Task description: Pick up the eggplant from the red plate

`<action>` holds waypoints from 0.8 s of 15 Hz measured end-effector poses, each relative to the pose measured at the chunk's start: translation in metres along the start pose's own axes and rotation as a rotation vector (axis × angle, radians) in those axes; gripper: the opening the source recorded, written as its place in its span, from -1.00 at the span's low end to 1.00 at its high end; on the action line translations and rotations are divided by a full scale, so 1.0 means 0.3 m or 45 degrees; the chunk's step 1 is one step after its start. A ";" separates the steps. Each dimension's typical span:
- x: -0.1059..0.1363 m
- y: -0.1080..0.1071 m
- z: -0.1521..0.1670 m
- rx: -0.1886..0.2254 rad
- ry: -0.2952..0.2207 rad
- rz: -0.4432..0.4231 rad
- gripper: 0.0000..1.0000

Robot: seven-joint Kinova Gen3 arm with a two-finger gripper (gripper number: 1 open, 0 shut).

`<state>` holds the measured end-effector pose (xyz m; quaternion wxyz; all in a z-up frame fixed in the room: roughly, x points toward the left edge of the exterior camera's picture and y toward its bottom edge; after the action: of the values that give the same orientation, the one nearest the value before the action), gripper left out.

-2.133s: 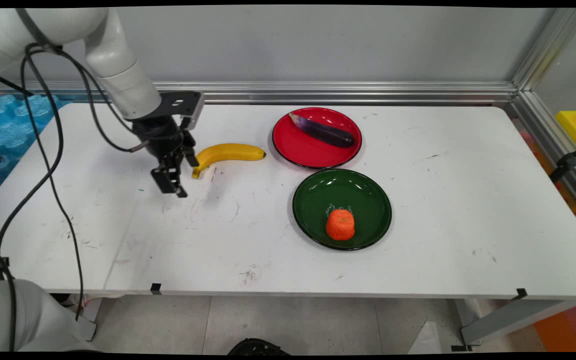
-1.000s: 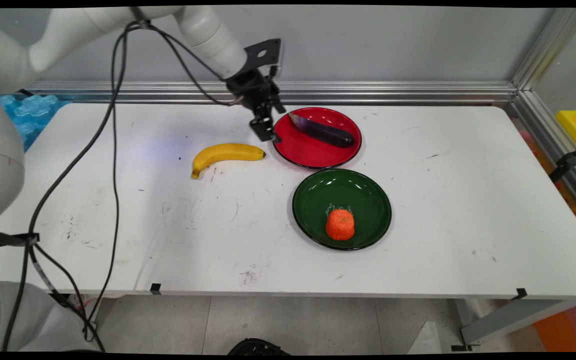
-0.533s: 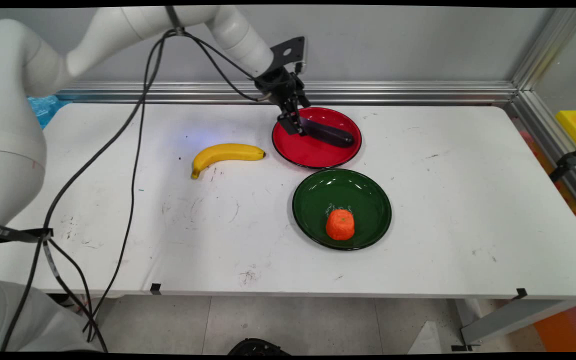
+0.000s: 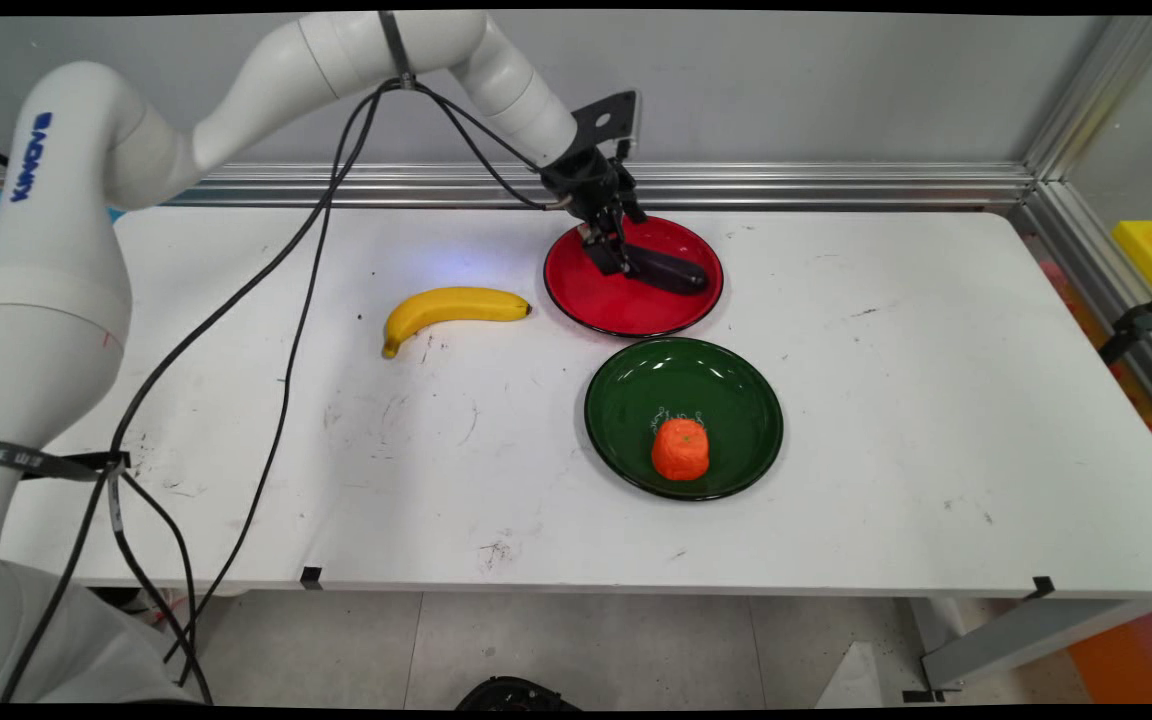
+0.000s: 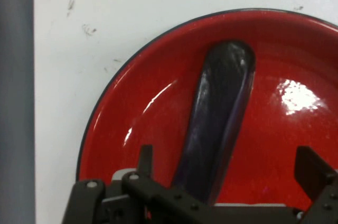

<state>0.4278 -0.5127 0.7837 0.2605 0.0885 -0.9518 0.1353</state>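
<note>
A dark purple eggplant (image 4: 671,270) lies in a red plate (image 4: 626,310) at the back of the table. My gripper (image 4: 614,258) hangs over the plate's left part, right above the eggplant's near end. In the hand view the eggplant (image 5: 224,92) runs up the middle of the red plate (image 5: 137,123), and my gripper (image 5: 227,166) is open, with one finger on each side of the eggplant. Nothing is held. The eggplant's end nearest the hand is hidden behind the linkage.
A yellow banana (image 4: 451,305) lies on the table left of the red plate. A green plate (image 4: 636,390) in front of the red one holds an orange fruit (image 4: 681,448). An aluminium rail (image 4: 786,180) runs along the back edge.
The gripper has travelled from beside the banana's left end up and to the right. It now hangs over the red plate, astride the eggplant. Nothing on the table has moved.
</note>
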 end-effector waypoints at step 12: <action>-0.024 -0.049 0.098 -0.038 0.021 0.032 -1.00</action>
<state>0.4234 -0.5350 0.7587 0.2678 0.0716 -0.9526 0.1252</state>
